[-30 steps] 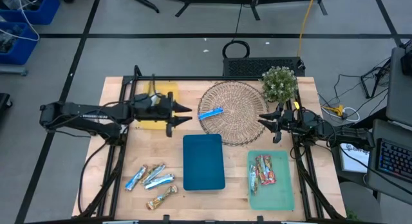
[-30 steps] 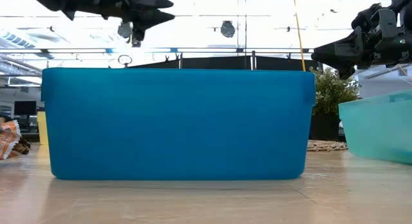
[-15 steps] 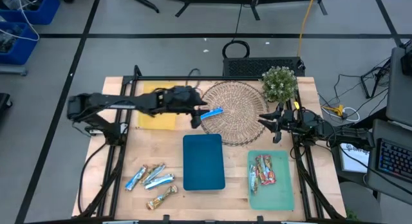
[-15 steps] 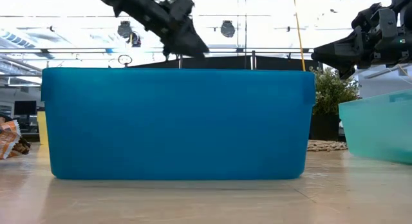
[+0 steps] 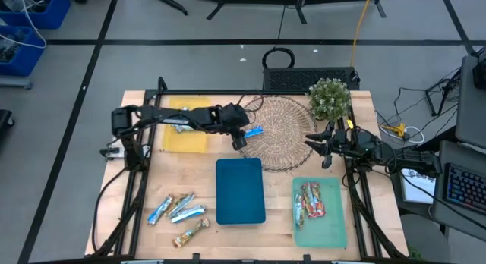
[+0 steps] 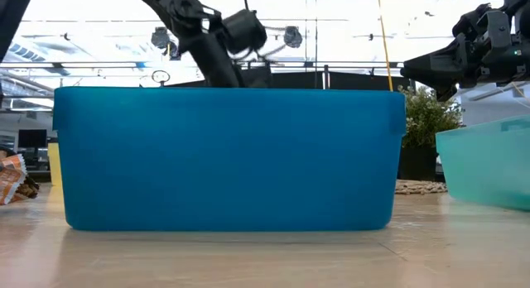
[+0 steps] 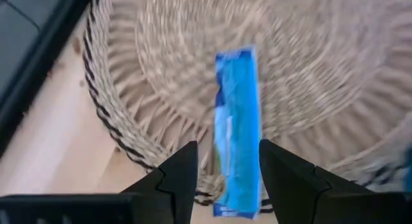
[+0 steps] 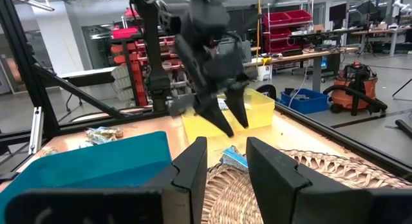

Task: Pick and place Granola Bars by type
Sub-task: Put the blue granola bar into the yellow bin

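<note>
A blue-and-silver granola bar (image 5: 249,133) lies flat on the left part of a round wicker basket (image 5: 285,112). My left gripper (image 5: 240,137) hangs over the basket's left rim, pointing down, open. In the left wrist view its fingers stand on either side of the blue bar's (image 7: 237,130) near end, left gripper (image 7: 226,150). The right wrist view shows the left gripper (image 8: 219,118) above the blue bar (image 8: 234,158). My right gripper (image 5: 314,145) waits open at the basket's right edge. Several more bars (image 5: 178,209) lie loose near the table's left near corner.
A blue tray (image 5: 240,190) sits mid-table and fills the low view as a blue wall (image 6: 224,156). A teal tray (image 5: 332,222) on the right holds red bars (image 5: 311,201). A yellow tray (image 5: 194,139) holds a bar (image 5: 180,121). A potted plant (image 5: 329,99) stands far right.
My left arm has swung from over the yellow tray toward the table's right, reaching the wicker basket's left rim, and has tipped down over the blue bar. The blue bar has stayed where it was.
</note>
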